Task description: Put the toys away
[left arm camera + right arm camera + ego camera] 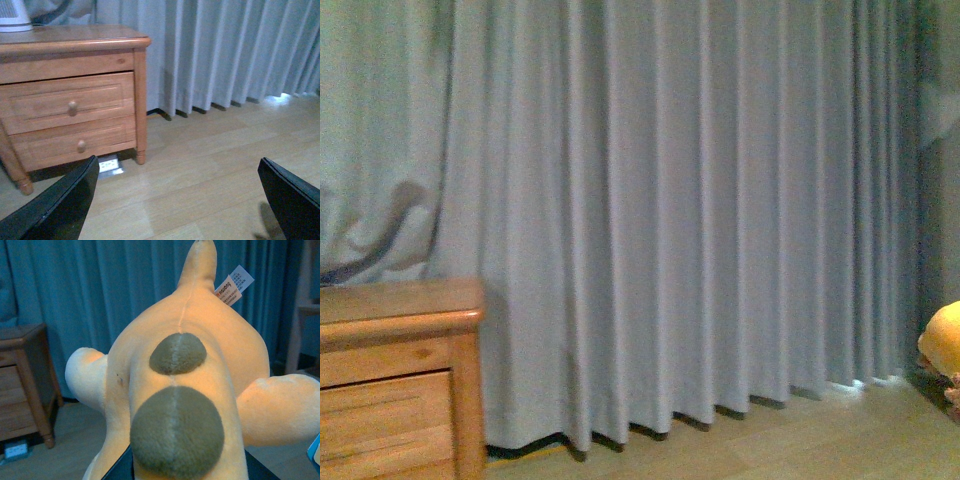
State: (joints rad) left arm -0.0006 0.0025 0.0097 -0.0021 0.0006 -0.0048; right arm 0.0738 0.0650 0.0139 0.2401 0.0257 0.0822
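Plush toy [186, 390] in right gripper [189, 469]

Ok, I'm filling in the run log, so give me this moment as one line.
left claw: open, empty, near wooden nightstand | right claw: shut on orange plush toy | stage: toy in grasp, not yet put away

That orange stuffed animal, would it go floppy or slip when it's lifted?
Probably soft and squashy: the plush toy looks stuffed and fuzzy, so likely light and grippy, not slippery. Its stubby limbs may droop; nothing looks breakable.
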